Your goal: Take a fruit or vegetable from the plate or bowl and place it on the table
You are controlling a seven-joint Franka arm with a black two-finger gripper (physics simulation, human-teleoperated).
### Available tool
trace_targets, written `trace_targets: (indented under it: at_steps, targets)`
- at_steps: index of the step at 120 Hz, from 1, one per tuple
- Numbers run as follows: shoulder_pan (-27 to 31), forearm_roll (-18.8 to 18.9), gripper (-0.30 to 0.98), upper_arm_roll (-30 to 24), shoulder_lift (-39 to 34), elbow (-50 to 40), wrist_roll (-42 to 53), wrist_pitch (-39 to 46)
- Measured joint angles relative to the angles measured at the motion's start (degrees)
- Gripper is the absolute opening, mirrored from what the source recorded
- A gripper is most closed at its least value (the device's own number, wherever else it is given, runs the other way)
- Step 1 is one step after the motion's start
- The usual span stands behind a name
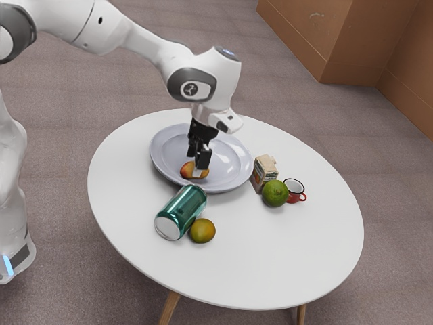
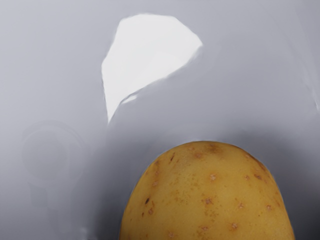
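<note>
The exterior view is showing the white jointed arm [image 1: 142, 39] reaching in from the upper left, with its black gripper [image 1: 197, 168] pointing down over a large, round, pale lavender-grey plate [image 1: 231, 159]. The rounded red-and-yellow fruit [image 1: 185, 170] is lying on that plate, near the rim on the side of the green can, and the gripper's lower end is standing right at it, partly covering it. Whether the gripper is clamping the fruit or standing apart around it, I cannot tell.

The wrist view is showing the same fruit close under the hand, its smooth yellow skin carrying small brown specks and a few darker marks. The plate's glossy surface is spreading around it, catching a bright white reflection.

Outside the plate, a shiny green metal can [image 1: 186, 206] is lying on its side on the round white table [image 1: 298, 261], its silver end facing the exterior view's lower left. A small round orange-and-green fruit [image 1: 203, 231] is sitting just beside it. Toward the exterior view's right, a small beige-topped carton [image 1: 266, 165] is standing near the plate's rim. A round green fruit [image 1: 275, 193] is resting in front of it, and a small red mug with a white inside and a dark rim [image 1: 293, 197] is standing just beside the green fruit.
</note>
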Motion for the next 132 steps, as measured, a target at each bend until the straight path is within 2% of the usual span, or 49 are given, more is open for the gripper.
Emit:
trace_targets:
  at_steps: [15,32,48,57,70,96,132]
  targets:
    - [0.06,-0.15,0.59,0.07,0.55,-0.09,0.12,0.56]
    - [0.09,-0.22,0.35,0.09,0.59,-0.1,0.56,1.09]
    - [-0.19,0.01,0.19,0.0,-0.26,0.13,0.98,1.35]
    - [-1.81,0.07,0.17,-0.17,-1.34,0.37,1.15,1.17]
    - [-4.86,-0.02,0.21,-0.47,-1.78,2.51,1.42,0.53]
    - [-6.1,0.24,0.21,-0.75,-1.27,8.32,1.92,-2.03]
    - [-11.69,0.09,0.21,-2.52,6.04,16.95,2.38,-4.42]
